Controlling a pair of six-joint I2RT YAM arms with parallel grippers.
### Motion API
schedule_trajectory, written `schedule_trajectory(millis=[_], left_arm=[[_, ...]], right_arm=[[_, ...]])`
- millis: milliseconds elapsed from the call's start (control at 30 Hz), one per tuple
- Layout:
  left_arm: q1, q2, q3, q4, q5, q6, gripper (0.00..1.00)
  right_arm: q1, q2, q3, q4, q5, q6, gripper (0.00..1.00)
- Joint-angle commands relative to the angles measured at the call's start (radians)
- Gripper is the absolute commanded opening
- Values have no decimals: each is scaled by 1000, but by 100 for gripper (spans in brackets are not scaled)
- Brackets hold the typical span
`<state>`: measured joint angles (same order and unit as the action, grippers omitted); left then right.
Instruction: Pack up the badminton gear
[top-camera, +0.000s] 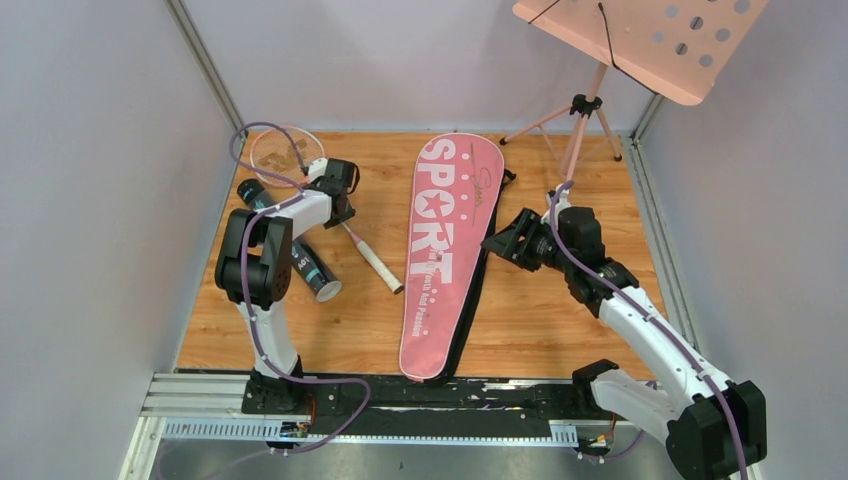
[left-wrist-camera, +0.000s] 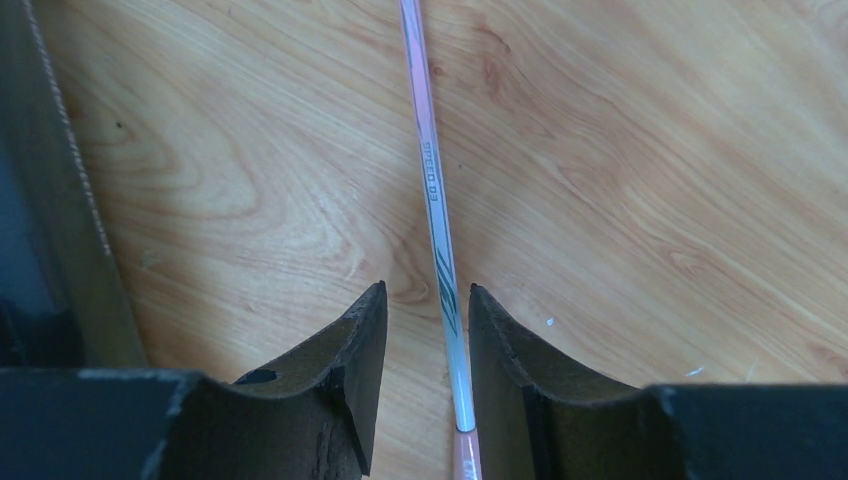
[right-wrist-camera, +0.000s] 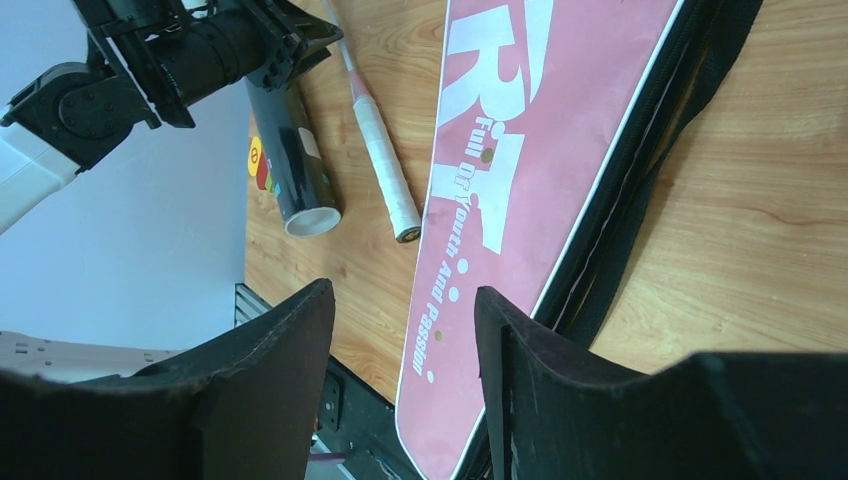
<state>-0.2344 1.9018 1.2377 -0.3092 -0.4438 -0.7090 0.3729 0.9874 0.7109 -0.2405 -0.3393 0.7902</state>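
The left fingers (left-wrist-camera: 335, 390) fill the bottom of the left wrist view. They are dark and matte, with chipped inner edges. They stand spread, and the thin glossy shaft of the pink racket (left-wrist-camera: 440, 250) runs straight up between them, closer to the right-hand finger, with a sliver of desk showing on either side. The right fingers (right-wrist-camera: 265, 380) are of the same rough black material and are also spread, with nothing between them. They hang over the right edge of the bag (right-wrist-camera: 560, 120).

The desk (top-camera: 540, 320) is warm, orange-brown wood-grain laminate, smooth and faintly scuffed. A ribbed aluminium rail (top-camera: 200, 395) runs along its near edge. Pale grey walls close it in on three sides. A pink music stand (top-camera: 640, 40), its tray punched with round holes, rises on a slim tripod at the far right corner.

The bag is a long teardrop of pink fabric with bold white "SPORT" lettering, edged in black, and a black strap trails from under it. Beyond the right fingers and left of the bag lies the racket's white-wrapped handle. Further left is the tube (right-wrist-camera: 290, 170), a black cylinder with a white-rimmed end, partly under the left arm. The racket's round head rests beyond the left fingers, near the far wall.
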Motion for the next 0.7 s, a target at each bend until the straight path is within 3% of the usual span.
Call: schedule_trajectory(millis=[0,267,467,667], left_arm=[[12,27,12,40,33,-9,42],[18,55,16,42,50,-13,36],[20,56,18,35,78,-2,19],[21,-41,-14,65,125,25,7]], right_arm=[[8,11,-8,66,-29,-10,54],[23,51,2,86,-71,-10,54],[25,58,4,87,-94,-40,54],[24,40,10,91,-133,-58,54]])
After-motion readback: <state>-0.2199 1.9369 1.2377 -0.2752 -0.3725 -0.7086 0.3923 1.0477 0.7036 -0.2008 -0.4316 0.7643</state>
